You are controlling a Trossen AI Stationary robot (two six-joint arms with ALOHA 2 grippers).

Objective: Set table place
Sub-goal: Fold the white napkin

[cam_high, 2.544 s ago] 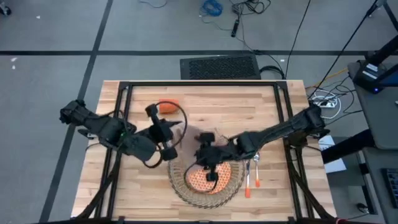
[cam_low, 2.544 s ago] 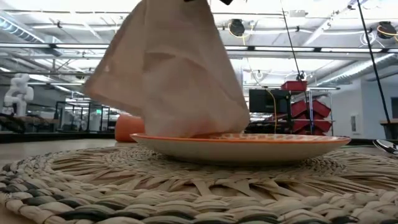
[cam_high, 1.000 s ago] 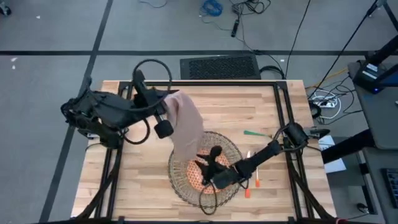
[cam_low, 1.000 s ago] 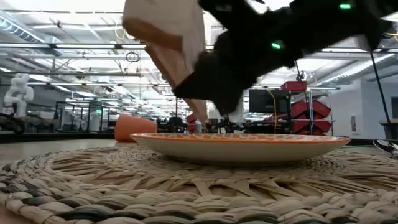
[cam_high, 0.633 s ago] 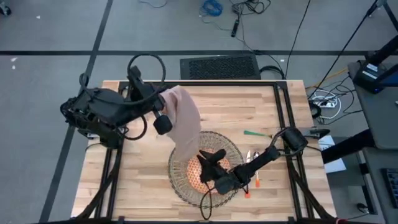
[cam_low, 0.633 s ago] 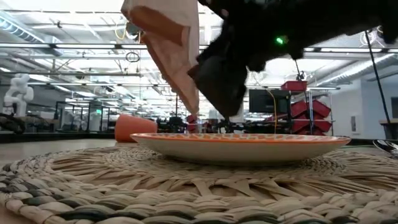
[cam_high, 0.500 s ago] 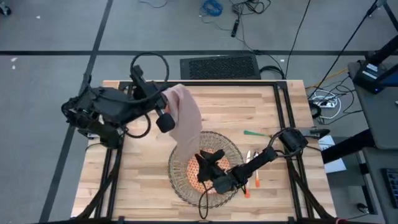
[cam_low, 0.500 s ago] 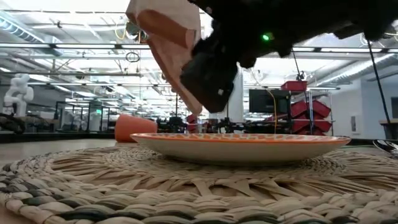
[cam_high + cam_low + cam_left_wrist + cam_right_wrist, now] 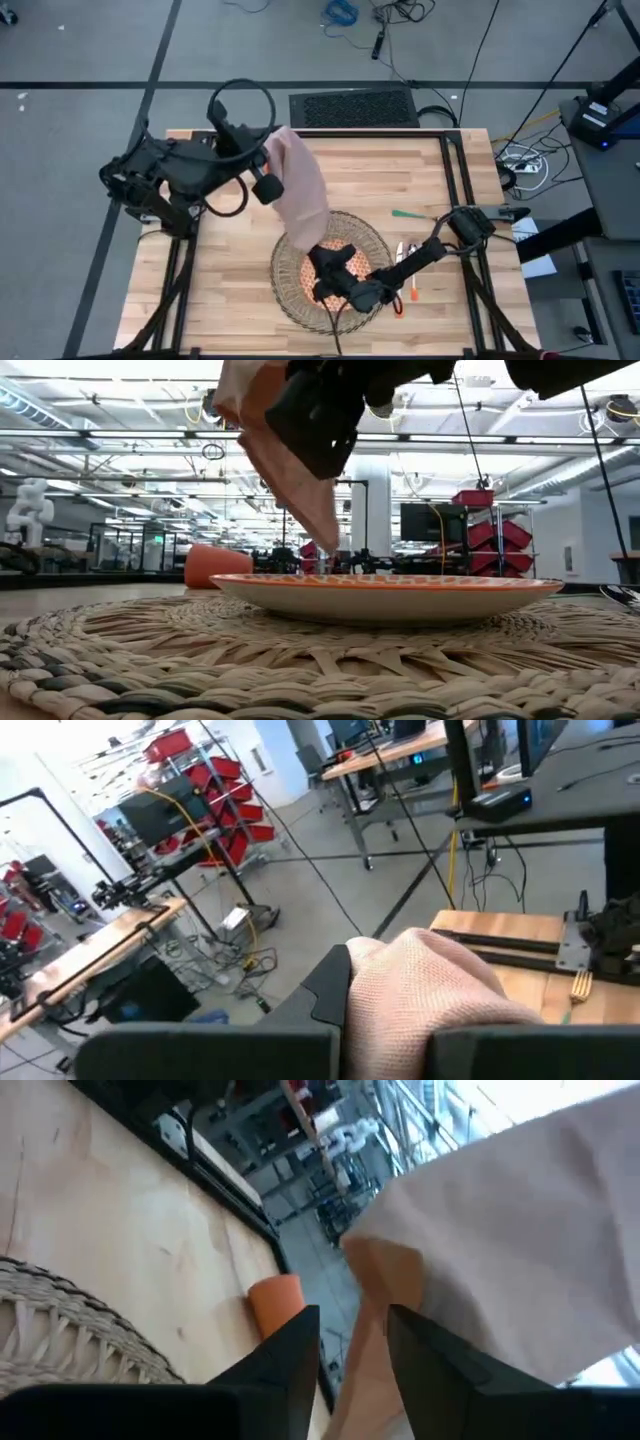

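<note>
Hanging from the left claw [image 9: 268,160], which is clamped on its top, the napkin [image 9: 300,195] dangles over the plate [image 9: 385,595] on the placemat [image 9: 290,290]; the right claw [image 9: 325,262], fingers parted beside its lower edge, could miss and drag it askew.

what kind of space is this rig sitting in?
Likely a robotics lab or workshop. The low view shows a big open hall with exposed ceiling ducts, a red parts-bin rack and a monitor; from above, loose cables lie on the grey floor beside the table.
</note>
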